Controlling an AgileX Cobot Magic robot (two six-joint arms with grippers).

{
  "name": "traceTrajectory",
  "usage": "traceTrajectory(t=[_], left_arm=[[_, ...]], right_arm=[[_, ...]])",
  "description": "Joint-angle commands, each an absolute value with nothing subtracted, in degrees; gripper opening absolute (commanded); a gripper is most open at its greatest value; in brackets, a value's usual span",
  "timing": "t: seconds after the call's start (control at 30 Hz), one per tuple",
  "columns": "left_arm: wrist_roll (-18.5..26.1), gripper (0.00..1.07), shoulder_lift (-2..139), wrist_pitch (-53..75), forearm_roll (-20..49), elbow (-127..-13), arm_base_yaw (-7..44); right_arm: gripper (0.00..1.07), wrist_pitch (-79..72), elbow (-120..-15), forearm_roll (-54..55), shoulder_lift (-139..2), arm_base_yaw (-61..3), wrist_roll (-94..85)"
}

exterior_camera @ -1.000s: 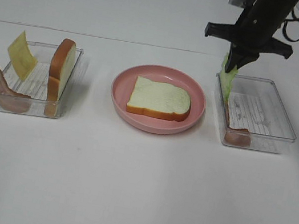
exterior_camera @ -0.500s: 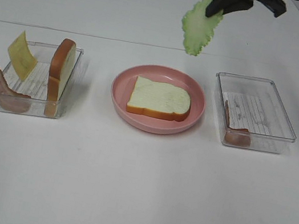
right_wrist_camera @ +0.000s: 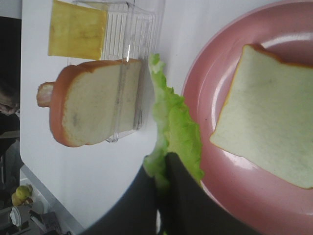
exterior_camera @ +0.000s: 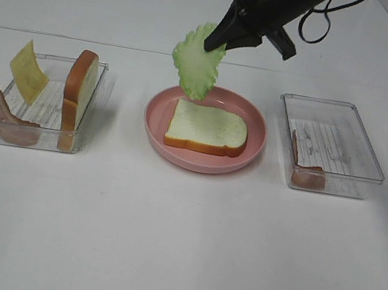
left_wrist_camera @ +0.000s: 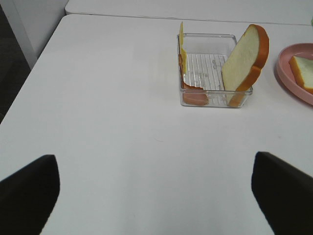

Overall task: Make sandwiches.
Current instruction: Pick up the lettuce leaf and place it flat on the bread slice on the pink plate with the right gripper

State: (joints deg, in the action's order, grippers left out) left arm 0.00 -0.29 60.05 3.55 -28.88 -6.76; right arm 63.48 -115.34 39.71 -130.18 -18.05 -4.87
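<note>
A ruffled green lettuce leaf (exterior_camera: 196,67) is pinched by one edge in the tightly closed right hand (exterior_camera: 217,42) at upper centre of the high view. It is hung above the upper left rim of the round pink plate (exterior_camera: 155,119), presumably to be laid on the tan-crusted white bread slice (exterior_camera: 207,127) lying flat there. The left hand (left_wrist_camera: 154,159) is spread wide, empty, over bare tabletop (left_wrist_camera: 98,122). No legible writing is seen.

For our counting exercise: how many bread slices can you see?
2. One bread slice lies flat on the pink plate; a second slice stands upright in the left tray. None seems hidden.
</note>
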Motion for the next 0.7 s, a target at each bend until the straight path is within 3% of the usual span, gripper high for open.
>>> traceTrajectory(t=[0.03,0.5,0.7], left_arm=[[0.00,1.02,-1.20,59.24,3.84,-28.59,-6.88],[0.00,1.02,-1.20,59.24,3.84,-28.59,-6.88],[0.00,1.02,-1.20,59.24,3.84,-28.59,-6.88]], right_arm=[[0.00,63.03,-115.51,41.54,-133.10,-18.56,-5.73],[0.00,61.02,-115.51,40.22,-138.37,-18.33,-5.04],[0.00,61.19,-115.51,33.46,-139.34,-18.33,-2.81]])
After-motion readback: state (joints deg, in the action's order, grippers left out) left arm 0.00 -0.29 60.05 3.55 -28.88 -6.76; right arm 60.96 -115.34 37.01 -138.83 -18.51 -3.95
